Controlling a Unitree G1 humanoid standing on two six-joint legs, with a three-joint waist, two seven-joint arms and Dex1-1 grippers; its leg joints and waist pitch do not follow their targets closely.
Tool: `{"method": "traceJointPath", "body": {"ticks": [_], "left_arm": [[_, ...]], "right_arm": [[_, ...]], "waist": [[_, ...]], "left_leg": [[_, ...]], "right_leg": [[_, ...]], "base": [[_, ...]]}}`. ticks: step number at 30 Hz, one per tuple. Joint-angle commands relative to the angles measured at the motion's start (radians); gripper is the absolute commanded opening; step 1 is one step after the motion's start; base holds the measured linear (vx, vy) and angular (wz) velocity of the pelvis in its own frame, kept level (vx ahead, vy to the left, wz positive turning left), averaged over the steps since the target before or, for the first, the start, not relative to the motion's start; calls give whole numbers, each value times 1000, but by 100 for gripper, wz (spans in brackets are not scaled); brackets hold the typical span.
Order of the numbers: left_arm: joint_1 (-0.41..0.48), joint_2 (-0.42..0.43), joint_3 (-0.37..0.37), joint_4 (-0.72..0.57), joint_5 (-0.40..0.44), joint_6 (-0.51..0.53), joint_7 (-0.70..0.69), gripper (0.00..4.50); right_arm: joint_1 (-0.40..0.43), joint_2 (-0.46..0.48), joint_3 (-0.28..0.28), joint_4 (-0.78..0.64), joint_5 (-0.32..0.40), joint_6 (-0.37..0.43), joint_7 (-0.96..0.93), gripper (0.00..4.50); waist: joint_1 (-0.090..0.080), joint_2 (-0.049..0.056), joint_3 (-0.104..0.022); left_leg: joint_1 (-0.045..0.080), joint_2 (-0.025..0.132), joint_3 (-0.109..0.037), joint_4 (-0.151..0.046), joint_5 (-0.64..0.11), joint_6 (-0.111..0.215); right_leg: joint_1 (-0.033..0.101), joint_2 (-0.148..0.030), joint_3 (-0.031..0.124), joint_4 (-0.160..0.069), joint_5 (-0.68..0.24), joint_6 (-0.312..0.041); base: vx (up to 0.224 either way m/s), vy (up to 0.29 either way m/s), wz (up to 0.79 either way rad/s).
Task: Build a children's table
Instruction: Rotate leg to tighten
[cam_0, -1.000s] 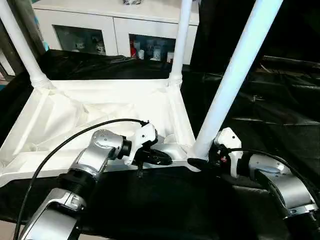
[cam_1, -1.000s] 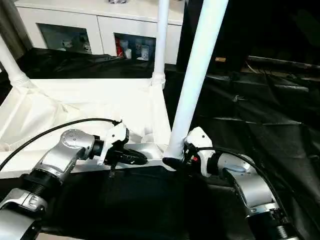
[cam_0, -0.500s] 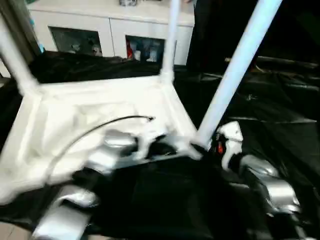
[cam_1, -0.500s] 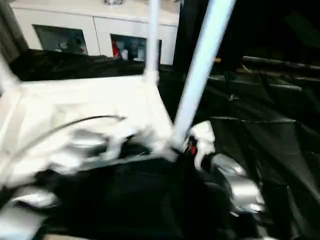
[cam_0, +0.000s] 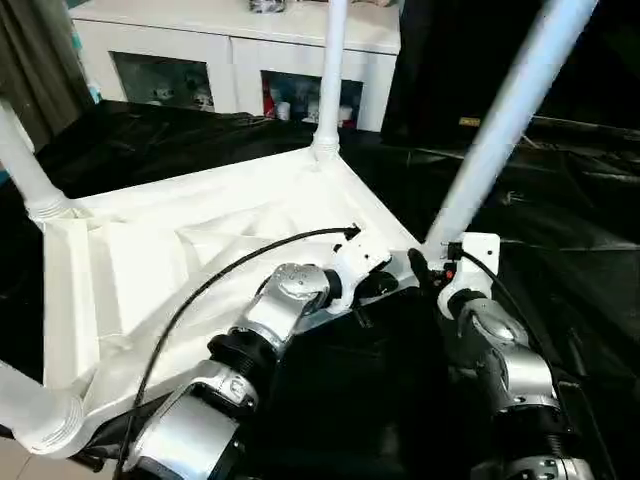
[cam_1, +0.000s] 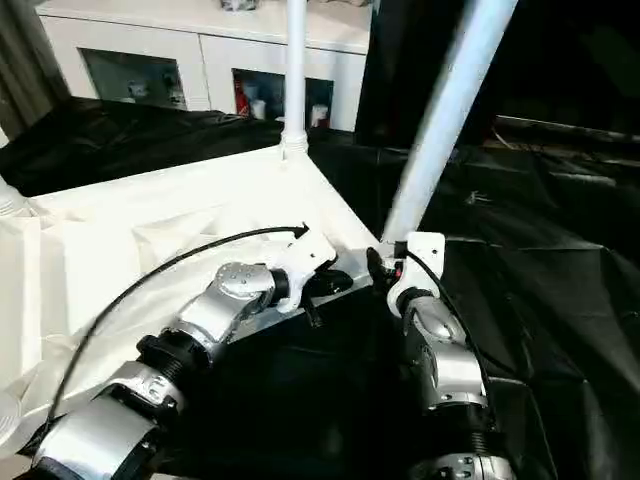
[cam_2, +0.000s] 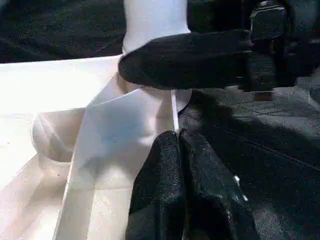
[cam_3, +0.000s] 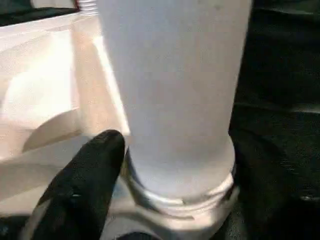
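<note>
Left gripper (cam_2: 177, 150) pinched on upturned table's (cam_0: 180, 240) near rim; right gripper (cam_0: 425, 275) around right near leg (cam_0: 500, 130), grip unclear.

my work lies on a large table (cam_0: 560, 230) draped in wrinkled, glossy black plastic sheet. the small white plastic children's table (cam_0: 180, 250) rests directly on it, upside down, ribbed underside up, its tapered tube legs pointing upward.

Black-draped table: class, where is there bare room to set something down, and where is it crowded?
Bare black cloth lies right of the near leg, and more between the tabletop and the cabinet. Crowded: the near corner, with the left gripper and right gripper.
</note>
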Motion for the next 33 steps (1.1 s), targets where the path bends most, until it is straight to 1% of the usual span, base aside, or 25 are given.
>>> {"method": "traceJointPath", "body": {"ticks": [1, 2, 3, 4, 5, 7, 8, 9, 10, 11, 12, 13, 14, 15, 16, 19, 21, 25, 29, 30, 32, 33], "left_arm": [[8, 8, -7, -12, -13, -21, -43, 0], [12, 18, -8, -16, -14, -22, -59, 0], [17, 34, -8, -23, -17, -27, -86, 0], [28, 60, -10, -37, -25, -33, -136, 0], [43, 92, -13, -57, -40, -46, -204, 0], [50, 104, -15, -67, -47, -53, -234, 0], [66, 132, -21, -86, -65, -68, -307, 0], [75, 148, -26, -97, -72, -70, -343, 0], [80, 160, -31, -104, -77, -72, -368, 0], [80, 160, -31, -104, -77, -72, -368, 0], [94, 199, -32, -134, -108, -53, -448, 0], [94, 201, -32, -136, -110, -52, -451, 0], [101, 231, -26, -159, -134, -30, -505, 0], [103, 238, -24, -165, -139, -23, -517, 0], [104, 246, -22, -172, -146, -19, -532, 0], [109, 266, -12, -195, -162, -3, -568, 0], [111, 276, -7, -197, -162, -6, -577, 0], [115, 286, -10, -210, -170, 4, -584, 0], [116, 285, -10, -214, -171, 9, -583, 0], [116, 284, -9, -216, -170, 11, -582, 0], [117, 283, -9, -218, -169, 12, -584, 0], [117, 283, -9, -218, -169, 12, -584, 0]], "right_arm": [[0, -1, 46, -29, 21, 1, 68, 387], [3, -11, 50, -39, 26, 13, 88, 390], [9, -34, 63, -57, 32, 30, 132, 390], [19, -78, 93, -87, 24, 42, 195, 390], [34, -133, 127, -127, 20, 61, 273, 390], [40, -154, 138, -143, 21, 72, 302, 390], [45, -195, 150, -171, 32, 100, 359, 390], [50, -218, 160, -186, 35, 108, 395, 390], [53, -234, 167, -196, 36, 111, 423, 390], [53, -234, 167, -196, 36, 111, 423, 390], [75, -306, 196, -231, 40, 109, 530, 390], [76, -309, 196, -233, 40, 109, 535, 390], [93, -363, 210, -260, 55, 118, 606, 390], [97, -375, 212, -266, 62, 124, 620, 390], [99, -387, 212, -272, 67, 123, 634, 390], [105, -417, 215, -301, 81, 139, 673, 390], [105, -425, 218, -316, 79, 143, 691, 390], [93, -420, 222, -306, 81, 139, 687, 390], [91, -413, 224, -300, 82, 136, 689, 390], [91, -410, 227, -295, 83, 136, 692, 390], [92, -409, 234, -291, 76, 129, 695, 390], [92, -409, 234, -291, 76, 129, 695, 390]], "waist": [[2, -9, -57], [1, -8, -57], [-1, -9, -56], [-2, -9, -57], [0, -9, -57], [1, -10, -56], [-1, -11, -58], [0, -10, -57], [1, -8, -56], [2, -7, -55], [6, -8, -56], [10, -8, -55], [13, -4, -55], [12, -6, -55], [9, -7, -54], [9, -7, -53], [11, -7, -53], [10, -8, -55], [10, -8, -56], [11, -14, -56], [12, -10, -56], [12, -9, -56]], "left_leg": [[7, 34, -20, -72, -226, 42], [10, 35, -20, -71, -229, 42], [8, 34, -20, -71, -229, 43], [7, 35, -20, -71, -225, 45], [9, 36, -20, -70, -216, 48], [7, 37, -19, -69, -200, 59], [7, 36, -18, -68, -199, 68], [7, 37, -19, -68, -198, 69], [10, 40, -17, -68, -202, 68], [11, 41, -18, -69, -207, 66], [15, 42, -17, -69, -225, 58], [14, 44, -18, -70, -223, 55], [14, 42, -18, -71, -219, 55], [16, 46, -17, -71, -221, 58], [13, 43, -16, -70, -225, 58], [15, 43, -17, -71, -240, 50], [14, 44, -17, -71, -232, 49], [14, 43, -17, -69, -216, 46], [14, 43, -16, -68, -206, 50], [13, 43, -16, -67, -201, 52], [13, 42, -16, -67, -197, 55], [13, 43, -16, -67, -197, 54]], "right_leg": [[45, -51, 33, -80, -232, -177], [42, -50, 33, -81, -234, -179], [43, -50, 32, -81, -235, -181], [45, -51, 32, -81, -232, -183], [47, -48, 32, -78, -216, -186], [49, -49, 34, -75, -186, -193], [47, -49, 33, -74, -182, -201], [46, -49, 33, -73, -185, -203], [43, -50, 35, -74, -188, -210], [42, -50, 35, -73, -191, -212], [40, -50, 34, -73, -198, -220], [43, -51, 34, -72, -196, -218], [44, -50, 35, -69, -187, -217], [42, -50, 37, -70, -180, -222], [42, -51, 36, -69, -180, -230], [40, -53, 36, -73, -220, -225], [40, -53, 37, -72, -216, -220], [40, -53, 36, -69, -197, -225], [41, -52, 36, -68, -180, -230], [42, -52, 36, -67, -174, -232], [41, -53, 36, -66, -175, -232], [41, -53, 36, -66, -175, -233]], "base": [[0, 0, 0], [0, 0, 0], [0, 0, 0], [0, 0, 0], [0, 0, 0], [0, 0, 0], [0, 0, 0], [0, 0, 0], [0, 0, 0], [0, 0, 0], [0, 0, 0], [0, 0, 0], [0, 0, 0], [0, 0, 0], [0, 0, 0], [0, 0, 0], [0, 0, 0], [0, 0, 0], [0, 0, 0], [0, 0, 0], [0, 0, 0], [0, 0, 0]]}}
